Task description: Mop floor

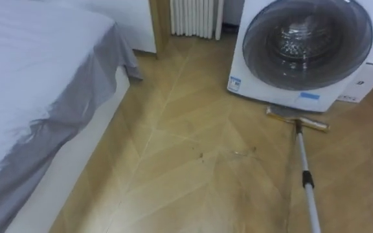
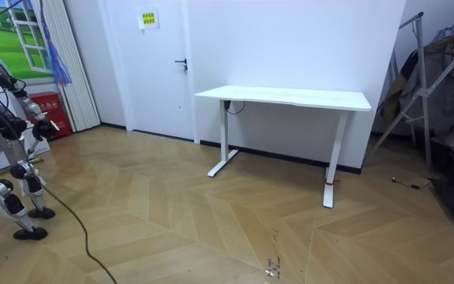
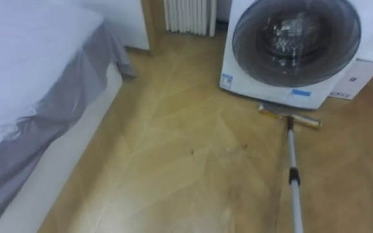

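Observation:
A mop lies out in front of me on the wooden floor. Its flat head (image 1: 298, 118) rests against the foot of the white washing machine (image 1: 303, 52). The mop's metal pole (image 1: 307, 178) runs back toward me and leaves the left eye view at the lower right. Small dark specks (image 1: 238, 153) sit on the floor left of the pole. In the room view I stand at the far left edge, upright, with my right hand (image 2: 44, 125) held out to the room view's right.
A bed (image 1: 37, 84) with a grey sheet hanging over its side fills the left. A white radiator (image 1: 196, 16) stands at the back wall. A white box (image 1: 368, 81) sits right of the washer. In the room view a white desk (image 2: 286, 99) stands against the wall.

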{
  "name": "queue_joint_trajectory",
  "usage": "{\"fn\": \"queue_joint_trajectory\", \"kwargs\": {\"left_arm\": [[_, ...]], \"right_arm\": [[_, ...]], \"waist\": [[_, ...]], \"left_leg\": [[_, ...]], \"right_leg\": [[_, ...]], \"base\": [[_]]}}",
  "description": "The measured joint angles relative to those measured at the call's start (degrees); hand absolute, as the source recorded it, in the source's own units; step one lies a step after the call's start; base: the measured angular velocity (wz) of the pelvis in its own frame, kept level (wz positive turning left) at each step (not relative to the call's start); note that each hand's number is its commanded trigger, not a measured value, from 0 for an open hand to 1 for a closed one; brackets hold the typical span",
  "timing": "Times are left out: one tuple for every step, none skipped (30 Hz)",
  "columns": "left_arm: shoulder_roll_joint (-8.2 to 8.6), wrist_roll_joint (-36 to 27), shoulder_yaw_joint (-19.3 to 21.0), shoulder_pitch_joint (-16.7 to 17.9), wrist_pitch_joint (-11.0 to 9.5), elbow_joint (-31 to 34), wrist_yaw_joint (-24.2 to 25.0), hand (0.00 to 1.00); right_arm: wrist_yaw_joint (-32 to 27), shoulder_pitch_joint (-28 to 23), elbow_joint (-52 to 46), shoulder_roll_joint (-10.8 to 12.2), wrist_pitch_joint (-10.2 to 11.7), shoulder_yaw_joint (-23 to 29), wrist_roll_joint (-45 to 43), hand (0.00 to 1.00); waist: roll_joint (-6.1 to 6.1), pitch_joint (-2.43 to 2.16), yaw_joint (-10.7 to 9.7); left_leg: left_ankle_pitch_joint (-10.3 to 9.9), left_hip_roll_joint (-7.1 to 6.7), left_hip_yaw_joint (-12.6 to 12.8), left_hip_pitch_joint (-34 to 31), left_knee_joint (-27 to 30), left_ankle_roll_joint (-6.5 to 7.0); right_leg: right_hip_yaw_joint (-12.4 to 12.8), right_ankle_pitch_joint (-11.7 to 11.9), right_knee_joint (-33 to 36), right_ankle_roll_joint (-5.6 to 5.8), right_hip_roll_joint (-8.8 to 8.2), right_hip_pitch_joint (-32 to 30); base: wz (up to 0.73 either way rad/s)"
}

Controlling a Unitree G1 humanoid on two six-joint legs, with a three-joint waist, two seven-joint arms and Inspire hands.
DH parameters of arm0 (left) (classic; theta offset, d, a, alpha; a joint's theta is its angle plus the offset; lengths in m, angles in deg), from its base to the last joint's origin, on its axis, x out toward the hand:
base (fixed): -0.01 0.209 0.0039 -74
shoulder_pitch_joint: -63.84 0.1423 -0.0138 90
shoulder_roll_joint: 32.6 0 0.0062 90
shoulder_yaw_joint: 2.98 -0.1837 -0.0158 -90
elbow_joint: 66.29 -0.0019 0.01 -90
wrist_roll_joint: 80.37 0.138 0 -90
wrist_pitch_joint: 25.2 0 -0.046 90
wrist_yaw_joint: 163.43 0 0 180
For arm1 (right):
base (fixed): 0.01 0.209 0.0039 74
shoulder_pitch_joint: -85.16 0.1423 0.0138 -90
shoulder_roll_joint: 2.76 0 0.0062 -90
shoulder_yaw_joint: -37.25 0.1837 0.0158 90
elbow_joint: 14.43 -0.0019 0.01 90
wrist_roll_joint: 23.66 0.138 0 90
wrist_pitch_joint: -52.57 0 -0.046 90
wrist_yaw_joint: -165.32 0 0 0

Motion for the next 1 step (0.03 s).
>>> {"fn": "queue_joint_trajectory", "kwargs": {"left_arm": [[0.02,0.0,0.0,0.1,0.0,-0.1,0.1,0.00]], "right_arm": [[0.0,-0.5,-1.0,0.6,-0.8,0.4,-1.2,1.00]], "waist": [[-0.28,0.13,-0.5]], "left_leg": [[0.0,0.13,0.1,1.0,-0.4,-0.03]], "right_leg": [[0.0,-0.1,-0.3,-0.01,0.16,1.0]], "base": [[0.00]]}}
